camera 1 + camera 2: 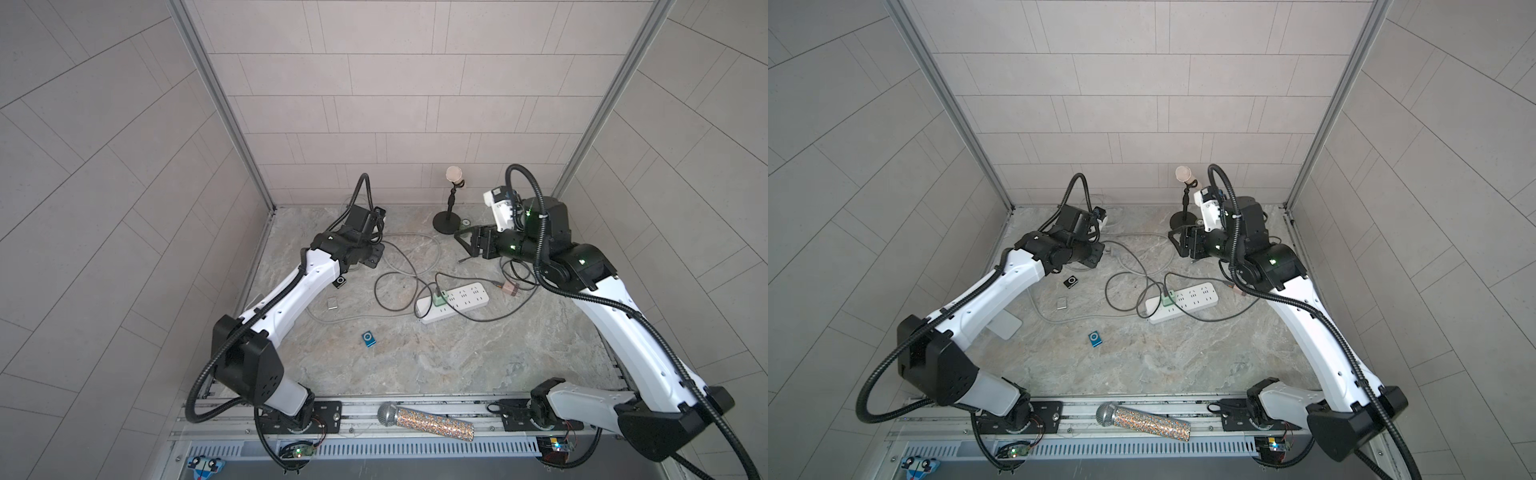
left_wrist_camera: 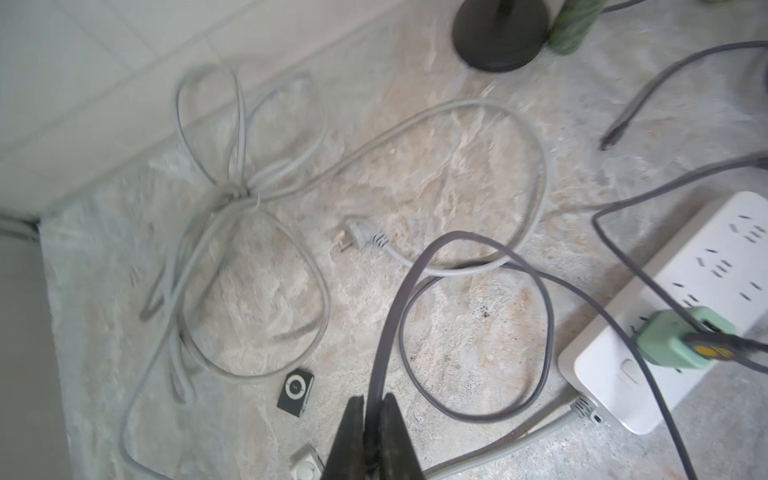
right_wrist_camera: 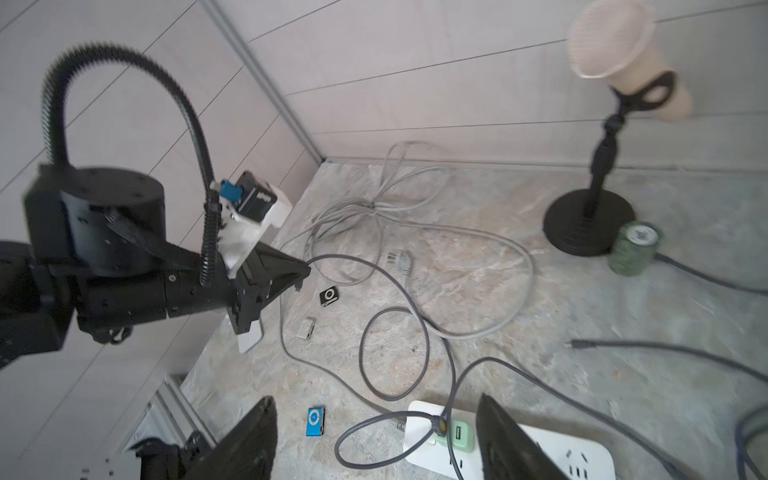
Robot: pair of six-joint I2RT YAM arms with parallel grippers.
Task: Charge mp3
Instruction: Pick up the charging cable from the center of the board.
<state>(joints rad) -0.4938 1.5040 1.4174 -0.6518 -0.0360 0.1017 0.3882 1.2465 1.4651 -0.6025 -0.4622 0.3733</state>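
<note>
Three small mp3 players lie on the marble table: a blue one (image 1: 368, 338) near the middle, a black one (image 1: 340, 281) and a silver one (image 1: 332, 303) beside my left arm. A dark grey charging cable (image 2: 384, 345) runs from a green adapter (image 1: 438, 298) on the white power strip (image 1: 457, 301). My left gripper (image 2: 372, 411) is shut on this cable above the black player (image 2: 296, 388). Another cable's free plug end (image 3: 575, 344) lies on the table. At the back right, my right gripper (image 1: 459, 243) stands open and empty, just behind that plug end.
A black microphone stand (image 1: 448, 222) with a beige microphone stands at the back, with a green roll (image 3: 633, 249) beside it. The strip's light grey cord (image 2: 536, 174) loops across the back. A glitter microphone (image 1: 428, 420) lies on the front rail.
</note>
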